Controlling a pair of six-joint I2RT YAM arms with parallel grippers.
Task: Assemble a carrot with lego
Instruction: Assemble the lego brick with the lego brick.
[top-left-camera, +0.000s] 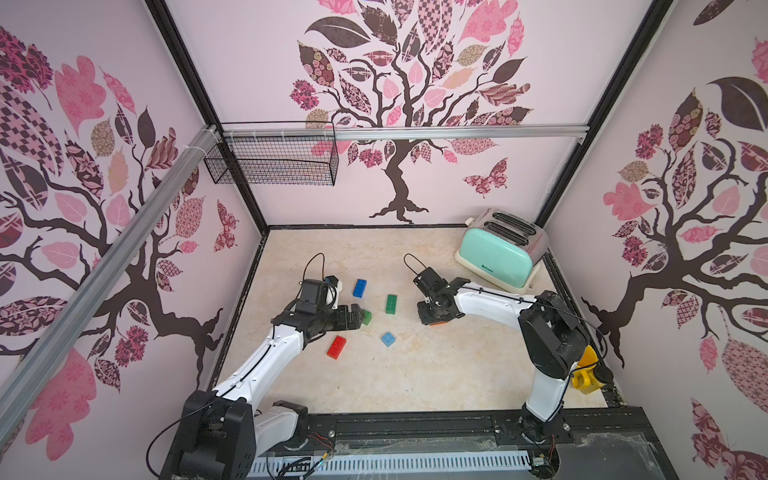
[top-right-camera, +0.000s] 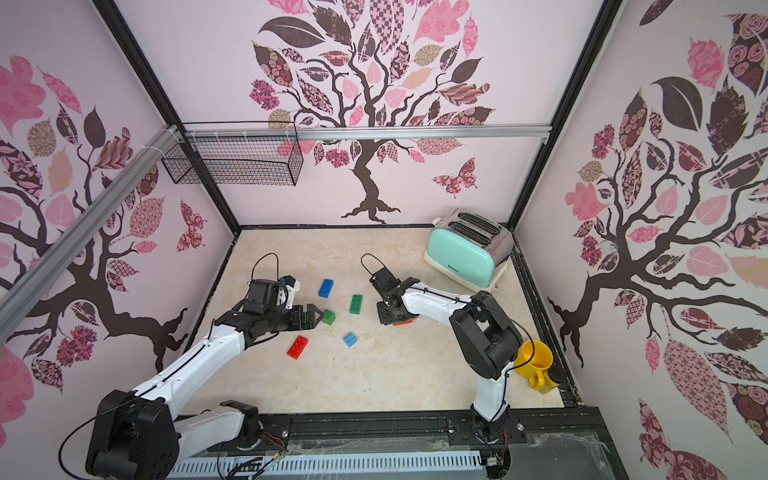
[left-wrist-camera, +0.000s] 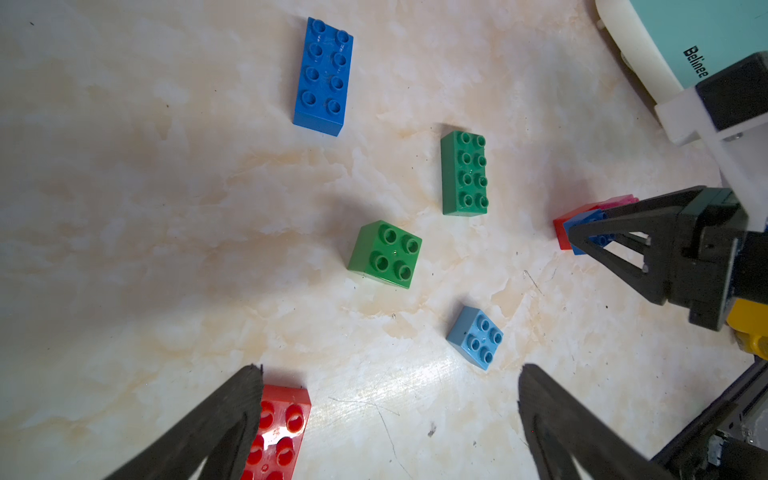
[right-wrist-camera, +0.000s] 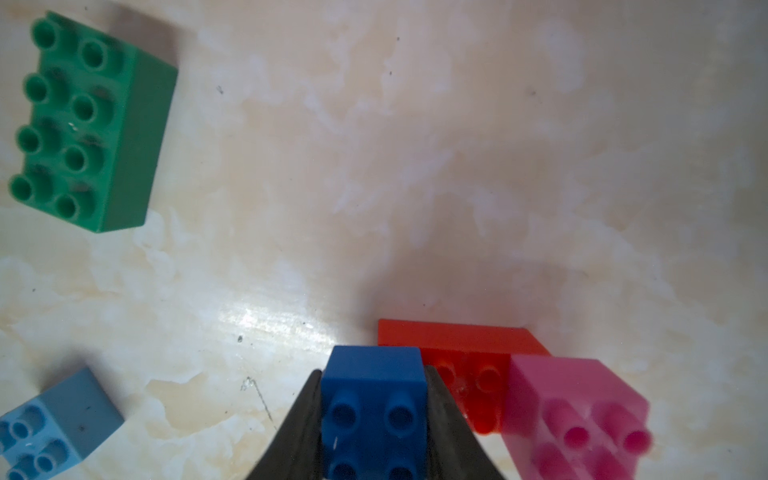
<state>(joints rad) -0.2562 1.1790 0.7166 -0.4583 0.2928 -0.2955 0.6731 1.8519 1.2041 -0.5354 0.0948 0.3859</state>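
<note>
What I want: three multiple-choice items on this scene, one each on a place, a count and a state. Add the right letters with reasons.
1. The toaster stands at the table's: A far right corner; B near left corner; C middle.
2. Green bricks on the table: A one; B two; C four.
3. The right gripper is: A open above bare table; B shut on the square dark blue brick; C shut on a green brick.
Key: 1 A, it stands by the back and right walls. 2 B, only the oblong green brick and the square green brick show. 3 B, its fingers press that brick's two sides.
</note>
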